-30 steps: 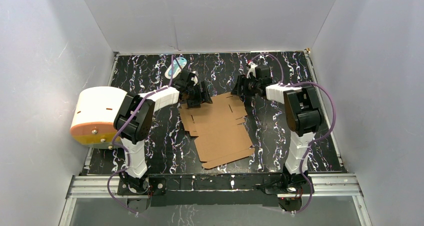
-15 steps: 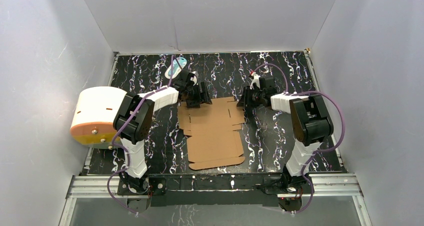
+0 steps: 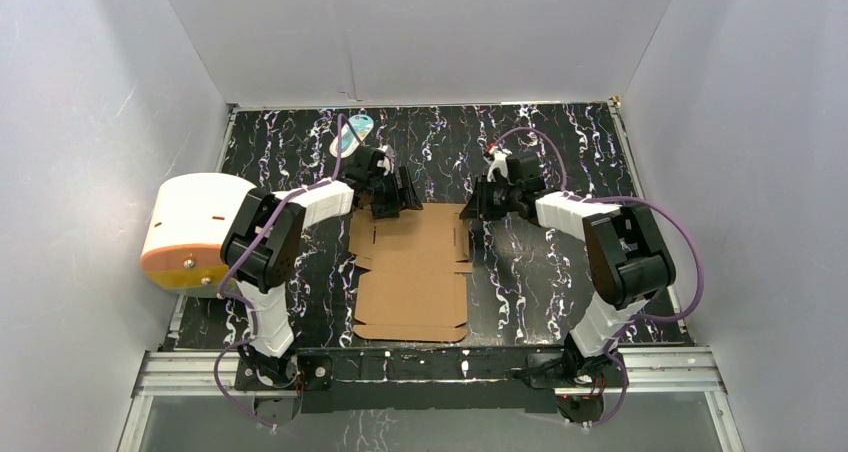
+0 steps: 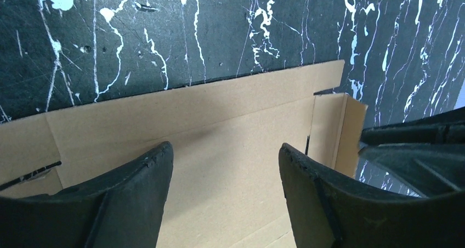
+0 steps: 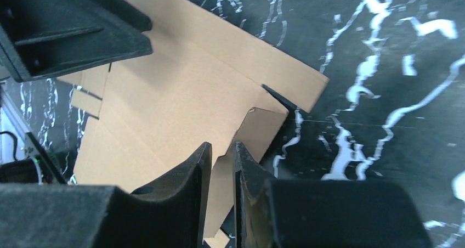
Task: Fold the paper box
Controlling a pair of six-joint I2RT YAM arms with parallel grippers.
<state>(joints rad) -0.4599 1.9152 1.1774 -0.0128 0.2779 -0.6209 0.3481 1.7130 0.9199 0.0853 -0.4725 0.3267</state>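
Flat brown cardboard sheet [image 3: 410,267] lies unfolded on the black marbled tabletop [image 3: 540,292]: left tool [image 4: 225,155] gaping over its twelve-o'clock edge, right tool [image 5: 220,149] pushing up the two-o'clock flap [image 5: 257,127]. Barely begun!

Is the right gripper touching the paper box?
Touching. The right wrist view shows the right gripper pushing against a flap of the paper box, no cardboard between its fingers.

A white-and-orange cylinder [image 3: 190,232] sits at the black marbled table's [image 3: 560,132] left edge. A teal-white packet [image 3: 352,132] lies near the far edge.
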